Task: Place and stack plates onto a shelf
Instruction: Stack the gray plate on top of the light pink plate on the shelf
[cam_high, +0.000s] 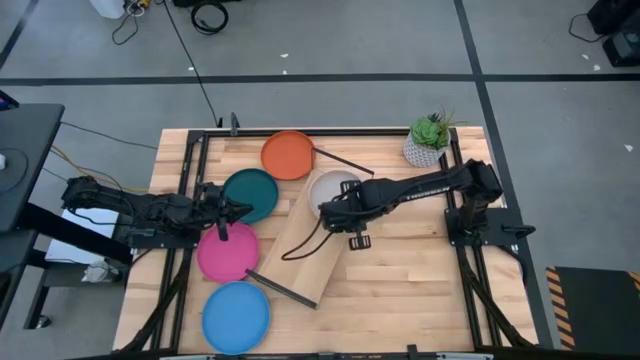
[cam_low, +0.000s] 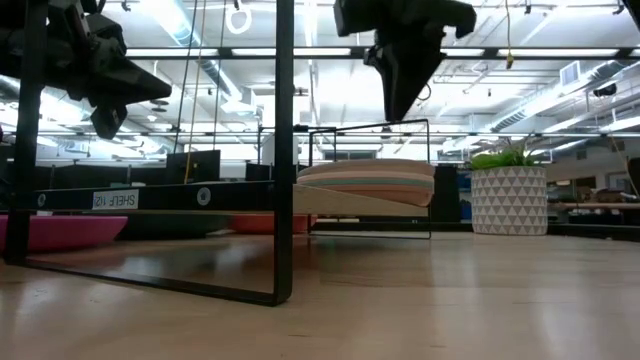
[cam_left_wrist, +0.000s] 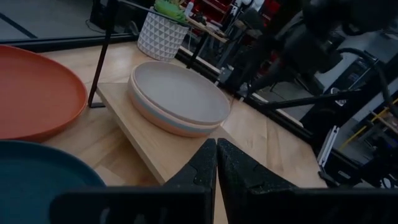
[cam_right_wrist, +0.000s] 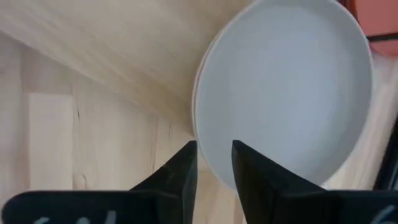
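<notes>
We see the shelf (cam_high: 305, 250) lying at a slant across the middle of the slatted tabletop (cam_high: 420, 280), its black frame ends at the far and near corners. On its far end sits a stack of plates (cam_high: 335, 186) with the grey plate (cam_right_wrist: 283, 87) on top; in the low view the stack (cam_low: 368, 180) shows several coloured edges, but we cannot tell exactly how many plates it holds.

4 plates lie loose on the tabletop to the left of the shelf — the orange plate (cam_high: 288, 155) at the far side, the dark teal plate (cam_high: 250, 194) next, the pink plate (cam_high: 227, 252) nearer, and the bright blue plate (cam_high: 236, 317) at the near edge. The orange one sits just beside the stack, touching or nearly touching the shelf's far frame end; we cannot tell which.

The right gripper (cam_high: 328, 209) hangs above the near-right rim of the stack, clear of it. In its wrist view the fingers (cam_right_wrist: 180, 171) stand a narrow gap apart with nothing between them.

The left gripper (cam_high: 238, 210) hovers over the gap between the teal and pink plates, pointing toward the shelf. Its fingertips (cam_left_wrist: 202, 163) are pressed together — empty.

A potted plant (cam_high: 430, 140) stands at the far right corner of the tabletop.
</notes>
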